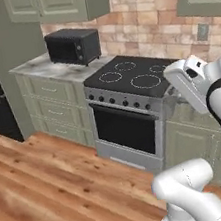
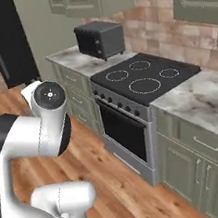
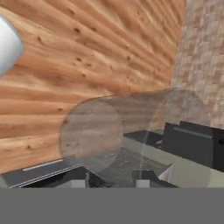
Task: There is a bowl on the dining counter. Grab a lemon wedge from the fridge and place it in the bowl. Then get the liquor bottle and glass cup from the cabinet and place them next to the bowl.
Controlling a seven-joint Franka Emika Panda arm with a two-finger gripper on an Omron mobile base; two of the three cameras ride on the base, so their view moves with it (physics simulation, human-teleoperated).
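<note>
Tool (image 3: 112, 178): two dark finger tips at the bottom of the hand view, set apart on either side of a clear glass cup (image 3: 131, 131); closed on the cup, as far as can be judged.
Glass cup: transparent cylinder held right in front of the tool, touching the finger tips, long axis running mostly across the view; round base toward the left, open mouth toward the right.
Arm: white, folded close over the base, elbow raised in the right base view, wrist tucked in front of the stove in the left base view.
Floor (image 1: 47, 178): warm wood planks, filling the near ground between base and cabinets.
Stove (image 1: 132, 104): black glass cooktop with four ring marks over a silver oven, just ahead of the base.
Table (image 1: 50, 66): marble-topped run of green cabinets left of the stove, carrying a black microwave (image 1: 73, 46).
Fridge (image 2: 2, 41): tall and black, at the far left.
Step in hand: likely carrying the cup toward the dining counter.
Bowl, lemon wedge, liquor bottle: whereabouts impossible to tell from here.
Key relation: cup already in the tool; direction to the bowl unknown until the base turns.
</note>
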